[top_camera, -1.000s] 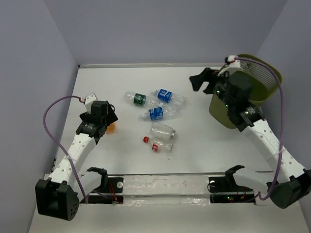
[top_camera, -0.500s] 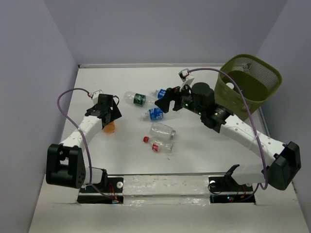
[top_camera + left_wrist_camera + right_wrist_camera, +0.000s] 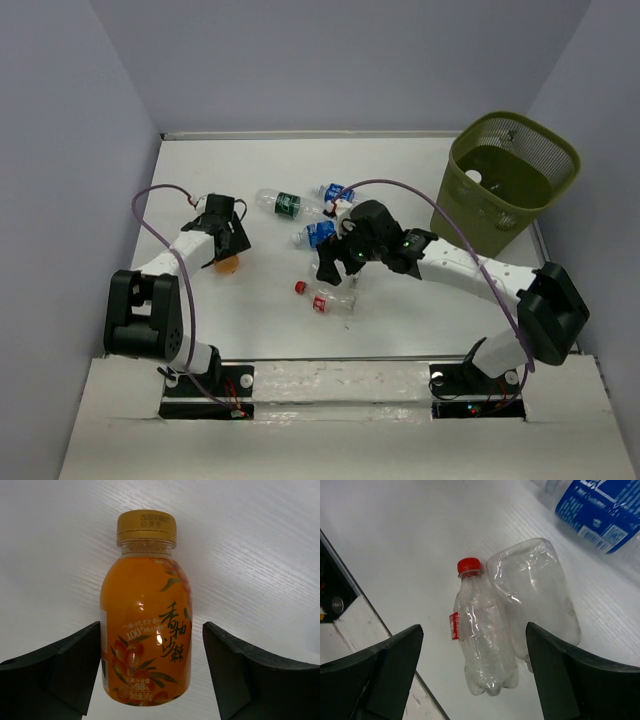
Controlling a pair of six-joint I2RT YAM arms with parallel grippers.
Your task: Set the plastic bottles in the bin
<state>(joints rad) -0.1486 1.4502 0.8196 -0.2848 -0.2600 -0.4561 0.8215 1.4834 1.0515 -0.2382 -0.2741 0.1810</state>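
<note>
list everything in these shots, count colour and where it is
bin: one, olive-green mesh, far right of the table
blue-label bottles: two, clear, lying mid-table
green-label bottle: one, clear, lying left of the blue-label ones
red-cap bottle: one, clear, lying near side of mid-table
plain bottle: one, clear, no label showing, right beside the red-cap one
orange bottle: one, orange with yellow cap, lying on the left of the table
table: one, white
left gripper: one, black, open, astride the orange bottle
right gripper: one, black, open, over the red-cap and plain bottles
</note>
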